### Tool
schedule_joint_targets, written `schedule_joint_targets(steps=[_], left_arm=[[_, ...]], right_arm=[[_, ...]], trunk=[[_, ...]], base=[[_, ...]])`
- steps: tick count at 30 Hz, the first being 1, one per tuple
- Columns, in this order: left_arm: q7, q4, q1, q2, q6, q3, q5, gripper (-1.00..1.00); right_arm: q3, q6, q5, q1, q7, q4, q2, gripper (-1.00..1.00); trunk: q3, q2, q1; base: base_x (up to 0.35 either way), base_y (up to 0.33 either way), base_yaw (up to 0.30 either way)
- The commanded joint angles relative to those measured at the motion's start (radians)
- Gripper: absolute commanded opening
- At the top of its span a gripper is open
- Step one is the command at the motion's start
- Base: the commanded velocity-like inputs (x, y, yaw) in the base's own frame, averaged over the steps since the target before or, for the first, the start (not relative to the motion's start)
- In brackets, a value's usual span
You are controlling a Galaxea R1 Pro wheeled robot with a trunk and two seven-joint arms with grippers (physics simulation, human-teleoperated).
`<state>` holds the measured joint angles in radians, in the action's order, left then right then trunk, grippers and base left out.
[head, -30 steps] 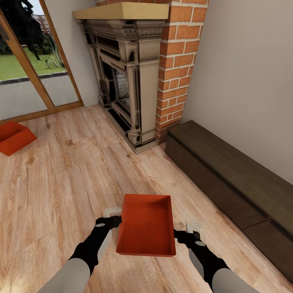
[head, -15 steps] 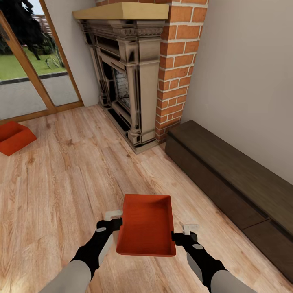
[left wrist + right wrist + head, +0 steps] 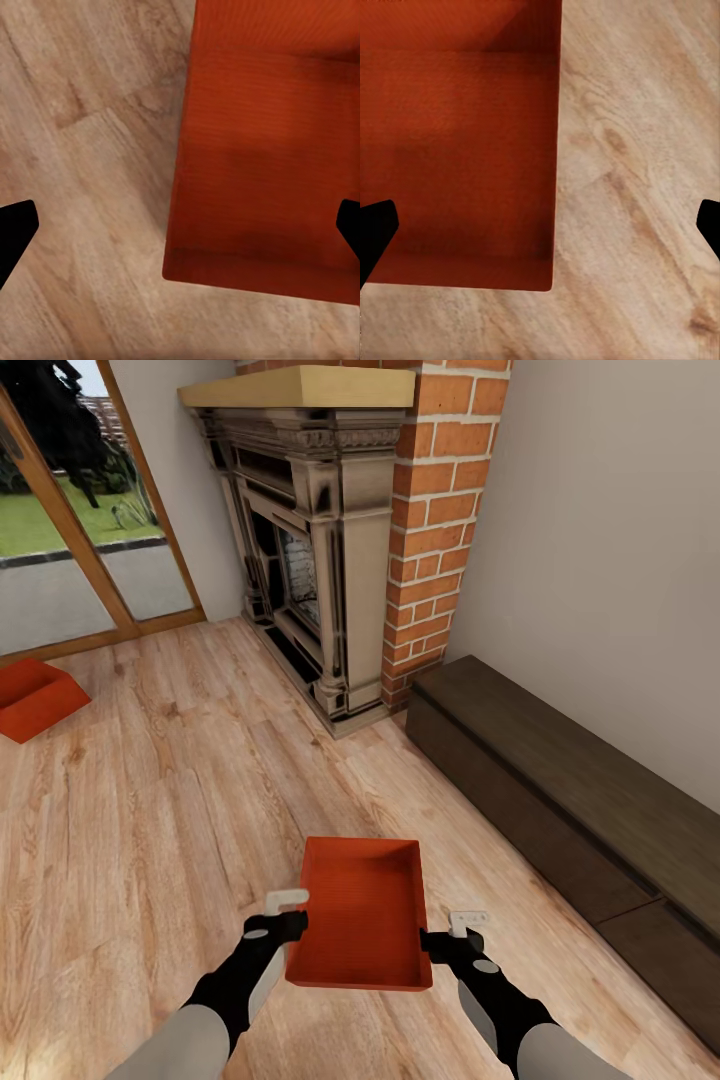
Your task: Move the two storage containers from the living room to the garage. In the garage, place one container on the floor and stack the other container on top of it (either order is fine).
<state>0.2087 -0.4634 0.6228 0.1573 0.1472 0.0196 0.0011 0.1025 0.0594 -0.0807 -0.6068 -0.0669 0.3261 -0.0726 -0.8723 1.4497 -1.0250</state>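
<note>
Over the last second both of our hands have closed in on the near storage container point(image 3: 362, 915). The left hand point(image 3: 290, 912) has slid in from beside the bin until it straddles the left wall, and the right hand point(image 3: 462, 927) has drawn in to the right wall. We take this as the set-up for a two-handed lift, the first step towards carrying the bin to the garage.

Both forearms reach forward and down from the near edge of the head view, one on each side of the bin. In each wrist view the dark fingertips point(image 3: 16, 229) stand wide apart with the bin's wall between them, so both hands are released, gripping nothing yet.

This bin sits on the wood floor point(image 3: 170, 800) in front of the fireplace point(image 3: 310, 560). The second storage container point(image 3: 30, 698) lies well apart, at the floor's far left edge near the glass door point(image 3: 70, 530).
</note>
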Motion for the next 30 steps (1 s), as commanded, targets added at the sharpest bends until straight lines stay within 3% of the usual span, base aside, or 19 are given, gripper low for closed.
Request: schedule_joint_targets(steps=[1, 18, 30], left_arm=[[0.001, 0.001, 0.000, 0.001, 0.002, 0.002, 0.000, 1.00], [0.003, 0.007, 0.000, 0.002, 0.005, 0.003, 0.004, 1.00], [0.002, -0.004, 0.000, -0.002, 0.010, 0.002, -0.001, 1.00]], right_arm=[[0.007, 0.003, -0.010, -0.001, -0.007, -0.001, 0.000, 1.00], [0.005, 0.003, -0.013, -0.001, -0.005, -0.001, -0.015, 1.00], [0.008, 0.013, -0.011, -0.001, -0.005, -0.001, -0.015, 1.00]], trunk=[[-0.001, 0.000, 0.000], [-0.001, 0.000, 0.000], [-0.038, 0.084, -0.046]], base=[[0.000, 0.000, 0.000], [0.000, 0.000, 0.000], [0.000, 0.000, 0.000]])
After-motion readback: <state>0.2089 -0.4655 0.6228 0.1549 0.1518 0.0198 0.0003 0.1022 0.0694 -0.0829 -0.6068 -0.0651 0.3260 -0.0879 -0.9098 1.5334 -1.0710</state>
